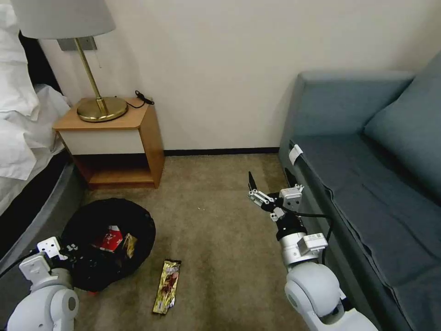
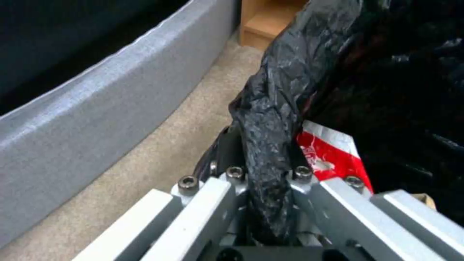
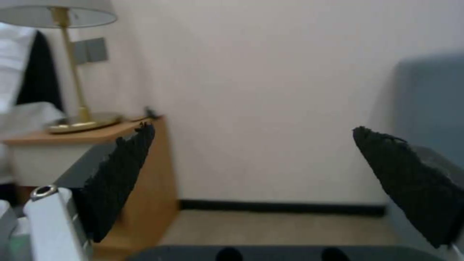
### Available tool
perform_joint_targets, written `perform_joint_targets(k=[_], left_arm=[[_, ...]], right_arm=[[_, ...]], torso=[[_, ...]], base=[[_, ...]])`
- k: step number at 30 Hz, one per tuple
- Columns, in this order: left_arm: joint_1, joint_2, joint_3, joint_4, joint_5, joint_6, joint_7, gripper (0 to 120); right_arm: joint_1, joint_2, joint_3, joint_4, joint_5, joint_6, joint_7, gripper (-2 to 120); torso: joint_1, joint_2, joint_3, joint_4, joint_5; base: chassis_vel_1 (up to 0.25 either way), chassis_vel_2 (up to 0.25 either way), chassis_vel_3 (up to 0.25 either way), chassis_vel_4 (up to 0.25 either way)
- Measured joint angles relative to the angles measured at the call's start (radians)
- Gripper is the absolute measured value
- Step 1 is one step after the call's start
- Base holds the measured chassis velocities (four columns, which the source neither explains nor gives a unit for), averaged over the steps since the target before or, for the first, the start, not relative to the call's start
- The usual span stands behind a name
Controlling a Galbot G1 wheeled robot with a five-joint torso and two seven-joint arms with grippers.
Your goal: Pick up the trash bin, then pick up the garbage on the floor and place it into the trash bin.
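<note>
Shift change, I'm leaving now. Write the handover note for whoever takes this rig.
Left end effector: shut on the trash bin, gripping its black bag rim beside the bed.
Right end effector: open, empty, raised by the sofa.
Done: red-white packet and a tan-brown wrapper lie in the bin.
Left: gold-brown packet lies on the carpet beside the bin.

Head camera looks down; wrist cameras sit close, sharing its nightstand point(image 1: 115, 138).
</note>
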State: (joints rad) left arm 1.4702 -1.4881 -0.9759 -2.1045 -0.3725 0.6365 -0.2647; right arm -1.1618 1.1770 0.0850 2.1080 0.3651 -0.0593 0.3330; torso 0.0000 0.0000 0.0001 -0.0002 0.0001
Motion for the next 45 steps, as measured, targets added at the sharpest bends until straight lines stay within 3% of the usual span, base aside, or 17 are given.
perform_joint_targets(k=[2, 6, 9, 10, 14, 23, 29, 45], left_arm=[[0.002, 0.0, -0.001, -0.002, 0.001, 0.0, -0.001, 2], [0.004, -0.001, -0.001, -0.004, 0.003, 0.0, 0.0, 2], [0.009, -0.003, -0.001, -0.006, 0.009, -0.002, -0.001, 2], [0.009, -0.003, -0.001, -0.006, 0.009, -0.002, -0.001, 2], [0.014, -0.007, 0.003, -0.01, 0.021, -0.005, -0.001, 2], [0.018, -0.012, 0.007, -0.01, 0.035, -0.008, -0.001, 2], [0.019, -0.015, 0.008, -0.009, 0.04, -0.009, -0.001, 2], [0.02, -0.023, 0.014, -0.001, 0.048, -0.015, -0.001, 2]], right_arm=[[0.13, -0.013, -0.084, -0.044, 0.158, -0.085, 0.061, 100], [0.257, -0.009, -0.174, -0.112, 0.286, -0.144, 0.118, 100], [0.5, 0.029, -0.334, -0.259, 0.556, -0.259, 0.211, 100], [0.5, 0.029, -0.334, -0.259, 0.556, -0.259, 0.211, 100], [0.707, 0.087, -0.561, -0.52, 0.725, -0.361, 0.262, 100], [0.817, 0.167, -0.859, -0.756, 0.815, -0.41, 0.247, 100], [0.821, 0.243, -0.965, -0.877, 0.809, -0.403, 0.203, 100], [0.738, 0.307, -1.124, -0.963, 0.74, -0.378, 0.16, 100]], torso=[[0.0, 0.0, 0.0, 0.0001, -0.0002], [0.0, 0.0, 0.0, 0.0, -0.0001], [0.0, 0.0, 0.0, 0.0007, -0.0008], [0.0, 0.0, 0.0, 0.0007, -0.0008], [0.0, 0.0, 0.0, 0.0006, -0.0005], [0.0, 0.0, 0.0, 0.0002, -0.0003], [0.0, 0.0, 0.0, 0.0003, -0.0003], [0.0, 0.0, 0.0, 0.0001, -0.0002]], base=[[0.046, -0.048, -0.043, 0.044], [0.02, -0.022, -0.028, 0.018], [0.0, 0.0, 0.0, 0.0], [0.0, 0.0, 0.0, 0.0], [0.0, 0.0, 0.0, 0.0], [0.0, 0.0, 0.0, 0.0], [0.0, 0.0, 0.0, 0.0], [0.0, 0.0, 0.0, 0.0]])
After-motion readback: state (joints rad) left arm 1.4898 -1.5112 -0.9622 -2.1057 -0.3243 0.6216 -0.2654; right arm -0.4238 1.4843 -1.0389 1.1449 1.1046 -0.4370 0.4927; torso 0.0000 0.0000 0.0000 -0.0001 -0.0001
